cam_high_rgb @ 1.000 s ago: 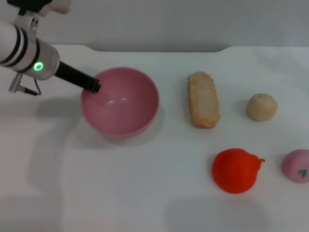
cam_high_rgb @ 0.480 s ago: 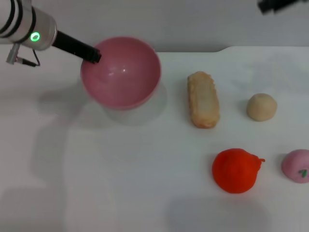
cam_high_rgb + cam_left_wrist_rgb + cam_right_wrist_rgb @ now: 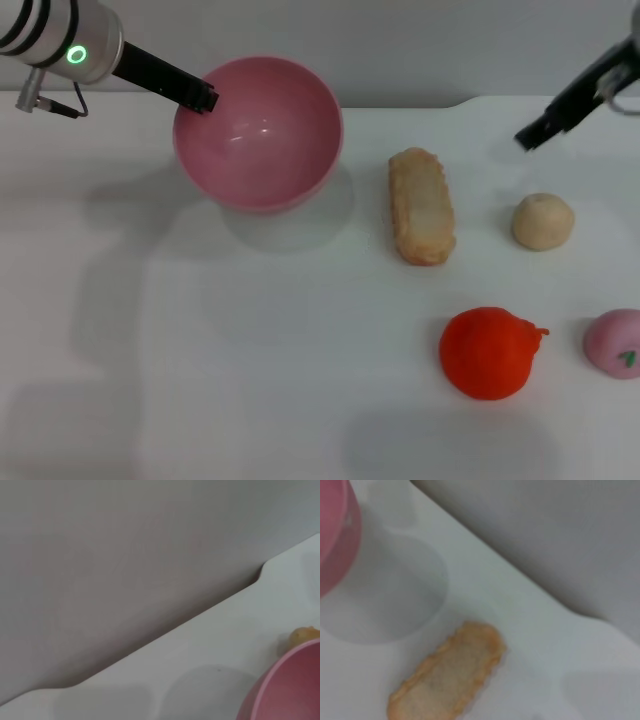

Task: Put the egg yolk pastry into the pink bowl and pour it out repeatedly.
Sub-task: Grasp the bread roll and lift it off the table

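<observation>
Head view: the left gripper (image 3: 203, 97) is clamped on the far-left rim of the pink bowl (image 3: 258, 132), which is lifted off the white table (image 3: 250, 350) and tilted so its hollow faces the camera; its shadow lies on the table beneath. The bowl's interior is bare. The finger outside the rim is partly masked by the bowl wall.

The right gripper (image 3: 535, 132) enters from the upper right edge, most of its arm cut off; it hangs above and just behind the egg yolk pastry (image 3: 543, 221), apart from it. Only a dark tip shows, so whether its fingers are spread or together cannot be told.

The pastry rests on the table at the right, well apart from the bowl, with the long bread (image 3: 420, 205) between them. A red fruit (image 3: 488, 352) lies nearer the camera, and a pink fruit (image 3: 615, 342) is cut by the right edge.

Left wrist view: only a segment of the bowl rim and the wall; no fingers visible. Right wrist view: bread and bowl edge, blurred.
</observation>
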Robot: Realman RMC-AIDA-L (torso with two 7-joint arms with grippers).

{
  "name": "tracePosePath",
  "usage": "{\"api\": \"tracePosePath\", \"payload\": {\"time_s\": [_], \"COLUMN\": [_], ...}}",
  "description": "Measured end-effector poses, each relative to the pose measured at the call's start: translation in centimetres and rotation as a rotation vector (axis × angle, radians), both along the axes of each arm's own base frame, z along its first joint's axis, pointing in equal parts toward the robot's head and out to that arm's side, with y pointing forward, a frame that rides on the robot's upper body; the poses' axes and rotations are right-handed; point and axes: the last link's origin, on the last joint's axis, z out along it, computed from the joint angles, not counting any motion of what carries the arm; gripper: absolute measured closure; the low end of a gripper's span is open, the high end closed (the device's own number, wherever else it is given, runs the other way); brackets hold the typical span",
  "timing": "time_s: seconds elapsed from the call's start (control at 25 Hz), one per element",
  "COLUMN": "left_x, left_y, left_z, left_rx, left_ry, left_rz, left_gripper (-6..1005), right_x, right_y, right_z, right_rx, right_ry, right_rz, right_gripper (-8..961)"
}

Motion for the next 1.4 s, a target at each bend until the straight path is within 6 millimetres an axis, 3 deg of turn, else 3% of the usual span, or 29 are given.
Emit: {"api": "tracePosePath", "payload": {"time_s": [0.32,0.72,1.4], "left_x": [0.3,0.3,0.4], "left_y": [-0.1,-0.2,-0.4], "left_z": [-0.2,-0.7,-1.3], "left_rx": [-0.008,-0.01,-0.028], "left_ry": [-0.002,-0.008,-0.016], "left_rz": [-0.015,-0.016,-0.013], "left_gripper": [957,957,957], "right_x": [4.5,7.3,9.7], "right_y": [-0.5,-1.0,-1.2], "right_z": [-4.1,-4.4,-6.0], "right_rx": [-0.012,0.043,0.071], "right_ry": [0.026,0.033,0.027], "right_rz": [-0.106,-0.167,-0.203], "right_gripper": [271,290,322]}}
